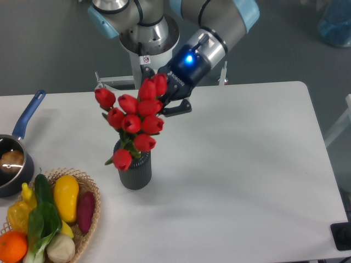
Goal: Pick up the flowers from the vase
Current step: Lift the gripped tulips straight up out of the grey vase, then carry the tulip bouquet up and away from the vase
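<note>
Camera view: the gripper [160, 101] sits just behind the flowers [134, 118], which stand in the vase [135, 171]; whether it is clenched I cannot tell

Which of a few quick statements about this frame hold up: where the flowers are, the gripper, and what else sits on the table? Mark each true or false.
1. The flowers stand in the vase. True.
2. The gripper hangs over the wicker basket. False: it is at the top of the tulip bunch, behind the upper buds.
3. The saucepan has a blue handle. True.
4. The vase lies tipped on its side. False: it stands upright on the table.
5. The basket holds red tulips. False: it holds vegetables.
</note>
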Available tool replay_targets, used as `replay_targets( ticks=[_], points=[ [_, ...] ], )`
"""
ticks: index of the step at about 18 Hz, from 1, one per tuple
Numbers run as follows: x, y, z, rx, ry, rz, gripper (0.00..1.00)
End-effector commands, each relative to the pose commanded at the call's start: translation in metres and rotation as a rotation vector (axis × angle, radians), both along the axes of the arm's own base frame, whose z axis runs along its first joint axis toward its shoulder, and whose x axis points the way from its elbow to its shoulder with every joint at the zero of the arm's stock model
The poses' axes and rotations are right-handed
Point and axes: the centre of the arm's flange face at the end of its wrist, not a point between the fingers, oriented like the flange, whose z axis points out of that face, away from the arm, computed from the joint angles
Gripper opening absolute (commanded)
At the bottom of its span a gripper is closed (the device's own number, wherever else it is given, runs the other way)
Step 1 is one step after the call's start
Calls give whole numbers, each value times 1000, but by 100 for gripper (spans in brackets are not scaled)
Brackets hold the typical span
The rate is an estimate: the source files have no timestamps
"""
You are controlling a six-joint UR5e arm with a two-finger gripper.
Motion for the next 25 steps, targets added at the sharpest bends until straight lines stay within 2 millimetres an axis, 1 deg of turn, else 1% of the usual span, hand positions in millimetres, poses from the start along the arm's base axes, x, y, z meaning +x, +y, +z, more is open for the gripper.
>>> replay_targets(
  ticks=[2,5,6,8,9,11,12,13,14,16,18,20,23,25],
  points=[
    [-6,-5,9,31,-27,12,0],
    [-22,-17,34,72,-89,51,0],
    [-28,-21,39,77,-90,63,0],
    [-36,-29,41,73,-81,85,0],
    [-36,-33,45,73,-66,96,0],
    [-45,-46,48,74,-55,126,0],
    [-46,-53,54,75,-40,141,0],
    [-51,-64,57,45,-10,178,0],
    [-56,-70,54,-9,18,210,0],
    [-62,-77,46,-90,42,250,2],
    [-64,-82,42,-137,62,274,1],
    [-72,-92,35,-174,77,302,0],
    [-87,-119,24,-253,168,351,1],
    [-93,-130,17,-327,211,372,2]
  ],
)
